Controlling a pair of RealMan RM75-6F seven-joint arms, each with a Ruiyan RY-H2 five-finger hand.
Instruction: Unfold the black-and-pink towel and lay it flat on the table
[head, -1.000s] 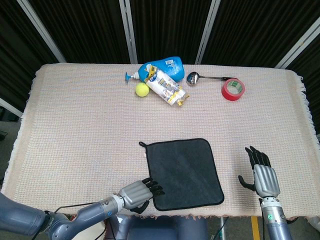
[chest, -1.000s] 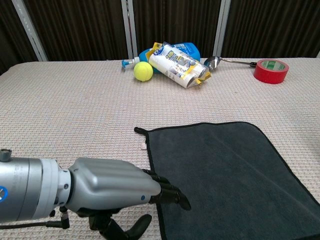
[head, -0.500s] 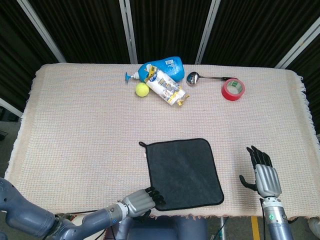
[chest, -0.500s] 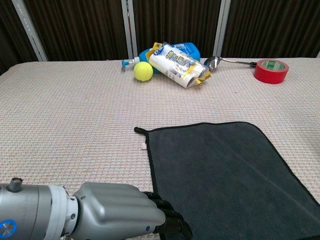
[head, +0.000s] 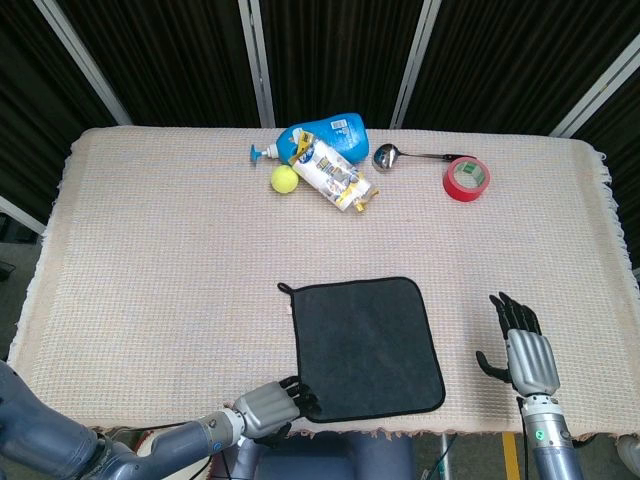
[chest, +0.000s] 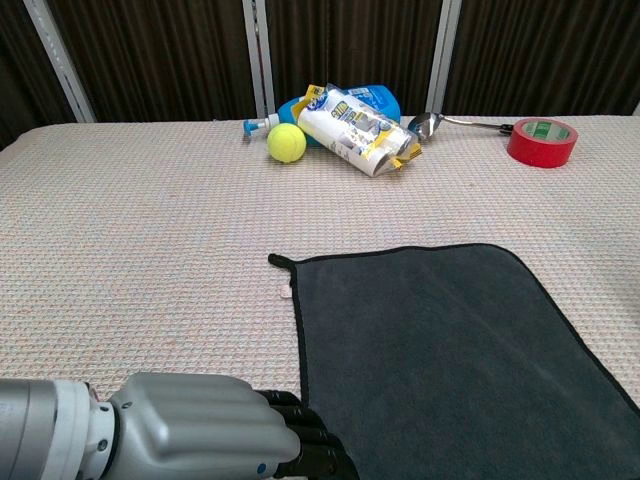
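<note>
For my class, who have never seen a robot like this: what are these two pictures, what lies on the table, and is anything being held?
One robot with two arms took both pictures: the head view looks down, the chest view looks level across the table. The left robot hand sits at the near corner of a dark towel lying flat; whether it grips the edge is unclear. The right robot hand is open and holds nothing. At the far side lie a blue bottle, a snack bag, a tennis ball, a ladle and red tape.
</note>
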